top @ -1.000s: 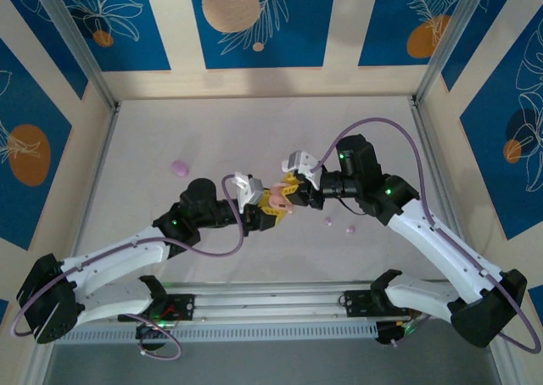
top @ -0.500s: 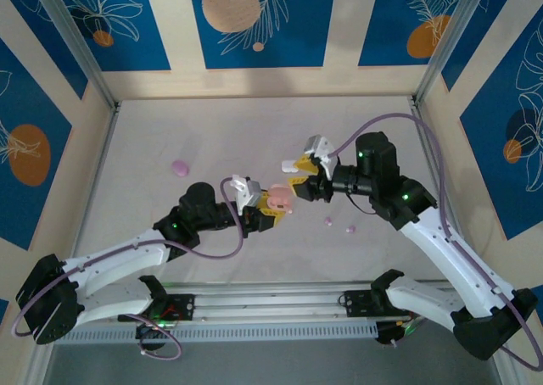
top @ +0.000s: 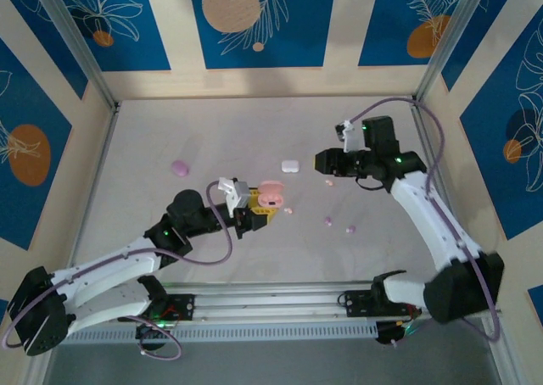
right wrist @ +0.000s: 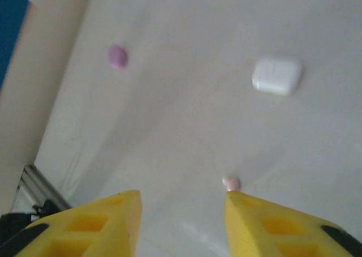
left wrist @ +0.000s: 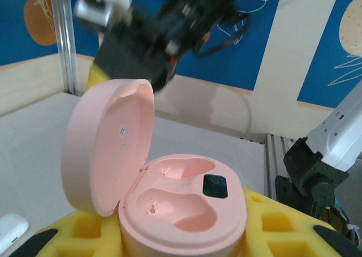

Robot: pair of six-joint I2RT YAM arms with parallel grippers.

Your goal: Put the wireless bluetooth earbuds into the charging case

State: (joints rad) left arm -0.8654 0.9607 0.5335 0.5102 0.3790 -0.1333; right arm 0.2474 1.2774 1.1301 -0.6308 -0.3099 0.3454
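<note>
L end effector (top: 259,212) clamped on pink case (left wrist: 184,209); lid open, wells empty. R end effector (right wrist: 184,223) apart. White case (right wrist: 276,75) shut.

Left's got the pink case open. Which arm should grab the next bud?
Right. The right gripper is open and empty, hanging over the table with a pink earbud well below its fingertips. The left gripper is clamped on the open pink case, so it is occupied.
</note>
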